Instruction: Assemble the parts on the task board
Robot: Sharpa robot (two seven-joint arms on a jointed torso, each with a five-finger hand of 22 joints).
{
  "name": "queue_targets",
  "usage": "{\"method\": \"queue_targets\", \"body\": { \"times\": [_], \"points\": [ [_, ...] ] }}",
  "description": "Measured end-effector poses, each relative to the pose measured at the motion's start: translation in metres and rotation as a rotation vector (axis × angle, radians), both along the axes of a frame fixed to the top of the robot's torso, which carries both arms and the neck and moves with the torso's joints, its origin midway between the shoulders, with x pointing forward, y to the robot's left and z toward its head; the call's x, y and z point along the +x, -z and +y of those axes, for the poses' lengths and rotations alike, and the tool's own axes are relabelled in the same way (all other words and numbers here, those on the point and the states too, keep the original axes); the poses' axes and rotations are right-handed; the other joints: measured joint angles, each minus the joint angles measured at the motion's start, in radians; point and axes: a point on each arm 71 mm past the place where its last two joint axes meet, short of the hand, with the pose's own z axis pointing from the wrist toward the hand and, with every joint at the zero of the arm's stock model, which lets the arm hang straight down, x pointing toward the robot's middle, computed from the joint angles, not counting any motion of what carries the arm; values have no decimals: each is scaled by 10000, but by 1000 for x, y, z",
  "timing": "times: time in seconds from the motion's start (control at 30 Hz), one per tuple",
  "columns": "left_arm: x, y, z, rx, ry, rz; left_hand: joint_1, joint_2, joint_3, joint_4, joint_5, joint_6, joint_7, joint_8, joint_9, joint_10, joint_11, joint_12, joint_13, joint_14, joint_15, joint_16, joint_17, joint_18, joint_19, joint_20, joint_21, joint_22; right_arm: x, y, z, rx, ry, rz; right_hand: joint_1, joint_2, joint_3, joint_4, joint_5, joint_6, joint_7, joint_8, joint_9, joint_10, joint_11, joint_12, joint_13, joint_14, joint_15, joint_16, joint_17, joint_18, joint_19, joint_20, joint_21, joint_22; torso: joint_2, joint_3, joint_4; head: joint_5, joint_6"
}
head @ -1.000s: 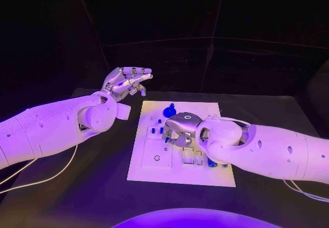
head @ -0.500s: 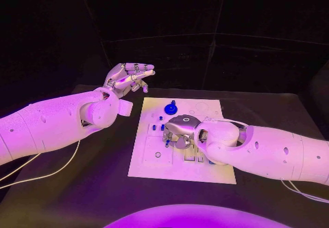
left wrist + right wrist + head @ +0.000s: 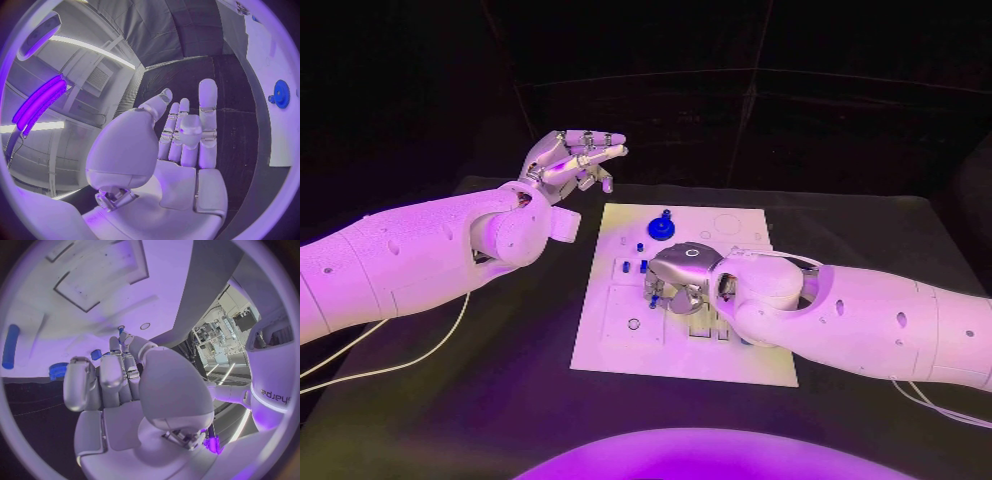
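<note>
- Task board (image 3: 625,350), a flat white rectangular plate with shallow outlined recesses, lies in the middle of the black tabletop (image 3: 473,400), where it lay a second ago; what looks like a drift is the head camera shifting.
- Left hand (image 3: 571,160), silver metal on a smooth white arm, hangs in the air at about 10 o'clock from the board, off its far left corner. It has held its height over the last second. Its fingers are apart, lightly curled, and it holds nothing, so I judge it is waiting.
- Blue gear (image 3: 661,220), a round toothed disc with a centre knob, stands near the board's far edge at 12 o'clock, unmoved.
- Small blue parts (image 3: 627,267), short peg-like pieces, sit just left of the right hand.
- Right hand (image 3: 678,280) is low over the board's middle and has moved little. Its fingers reach down together toward the surface, and the right wrist view shows a slim blue pin (image 3: 120,330) at the fingertips; whether it is pinched I cannot tell. My reading: an insertion is under way, not finished.
</note>
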Motion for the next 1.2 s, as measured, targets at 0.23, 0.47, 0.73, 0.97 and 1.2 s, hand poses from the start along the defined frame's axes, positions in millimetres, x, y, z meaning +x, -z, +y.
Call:
{"method": "queue_targets", "body": {
  "times": [0.23,0.47,0.73,0.97,1.2],
  "points": [
    [0,0,0,-2,5,1,0,0,0,0,0,-1,-1,0,0,0,0,0,0,0,0,0,1,0,0,0,0,1,0,2,1,-87,-18,-4,0,0,0,0,-4,0,0,-3,-1,0,0,0,-2,0,0,-1,0,0,0,0,0,0,4,-1,6,16,-55],
    [0,0,0,-6,14,3,0,0,0,0,0,-1,-1,0,0,0,0,0,0,0,0,0,1,0,0,0,0,2,1,4,3,-222,-36,13,0,0,0,0,-5,0,0,-14,-2,0,0,0,-4,0,0,-1,-9,-1,0,0,-1,0,4,-5,5,35,-94],
    [0,0,1,-3,8,8,0,0,0,0,0,-2,-1,0,0,0,0,0,1,0,0,0,2,0,0,0,0,2,0,4,5,-320,-84,0,-44,-44,0,0,-5,-1,-1,-21,-12,0,0,-32,-2,0,0,-1,-41,0,0,0,-1,0,0,-5,5,13,-104],
    [0,0,2,-2,7,9,0,0,0,0,0,-2,-2,0,0,0,0,0,0,0,0,0,2,0,0,0,0,1,0,5,7,-361,-117,-11,-259,-258,-79,81,2,-281,155,-99,-53,-302,183,-269,-51,-4,5,-2,-164,1,-40,39,-1,-1,-3,-7,5,22,-50],
    [0,0,2,-1,6,13,0,0,0,0,0,-2,-2,0,0,-1,0,0,0,0,0,0,2,0,0,0,0,-5,1,7,6,-390,-66,-31,-534,-532,-194,195,2,-950,315,-98,-124,-1029,408,-486,-99,-14,168,-121,-513,0,-275,263,-241,-3,-9,-7,4,5,-31]
  ]
}}
